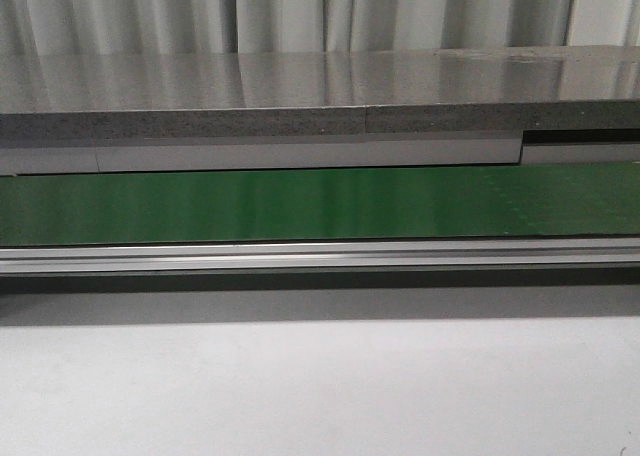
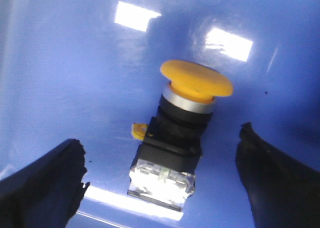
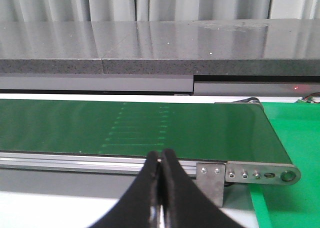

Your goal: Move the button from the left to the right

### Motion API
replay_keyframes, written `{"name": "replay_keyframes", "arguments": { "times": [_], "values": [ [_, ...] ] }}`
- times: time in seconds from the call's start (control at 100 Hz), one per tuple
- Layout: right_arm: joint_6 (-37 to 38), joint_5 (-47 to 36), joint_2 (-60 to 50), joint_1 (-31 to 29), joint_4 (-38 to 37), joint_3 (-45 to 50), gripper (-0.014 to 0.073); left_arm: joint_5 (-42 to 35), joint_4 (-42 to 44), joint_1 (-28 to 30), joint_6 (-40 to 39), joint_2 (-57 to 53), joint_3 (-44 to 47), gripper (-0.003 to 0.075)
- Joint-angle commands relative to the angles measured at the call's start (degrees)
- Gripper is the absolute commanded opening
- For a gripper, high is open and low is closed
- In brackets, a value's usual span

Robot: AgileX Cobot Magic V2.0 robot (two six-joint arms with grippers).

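Observation:
The button (image 2: pixel 177 133) lies on its side on a glossy blue surface (image 2: pixel 75 63) in the left wrist view, its yellow-orange mushroom cap (image 2: pixel 196 79) away from the fingers and its black body with a shiny clear base toward them. My left gripper (image 2: pixel 162 178) is open, its black fingers (image 2: pixel 45 183) on either side of the button's base, not touching it. My right gripper (image 3: pixel 161 160) is shut and empty, held in front of the green conveyor belt (image 3: pixel 125 125). Neither gripper nor the button shows in the front view.
The green conveyor belt (image 1: pixel 320 204) with an aluminium rail (image 1: pixel 320 256) runs across the front view. A grey stone-like counter (image 1: pixel 300 96) stands behind it. White table (image 1: pixel 320 386) lies in front. The belt's end roller bracket (image 3: pixel 260 173) and a green mat (image 3: pixel 295 138) show in the right wrist view.

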Motion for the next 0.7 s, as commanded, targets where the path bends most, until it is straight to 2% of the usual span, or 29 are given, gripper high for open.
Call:
{"name": "replay_keyframes", "arguments": {
  "times": [0.0,0.17,0.49,0.59,0.69],
  "values": [
    [-0.03,-4.45,-0.89,-0.02,-0.21,-0.92,-0.0066,-0.59,0.49,0.12,-0.15,-2.1,-1.71,0.0598],
    [-0.03,-4.45,-0.89,-0.02,-0.21,-0.92,-0.0066,-0.32,0.61,0.12,-0.15,-1.11,-1.71,0.0592],
    [-0.03,-4.45,-0.89,-0.02,-0.21,-0.92,-0.0066,-0.08,0.61,0.12,-0.15,1.17,-1.71,0.0479],
    [-0.03,-4.45,-0.89,-0.02,-0.21,-0.92,-0.0066,-0.08,0.61,0.12,-0.15,1.17,-1.71,0.0412],
    [-0.03,-4.45,-0.89,-0.02,-0.21,-0.92,-0.0066,0.32,0.61,0.12,-0.15,1.17,-1.71,0.0288]
  ]
}}
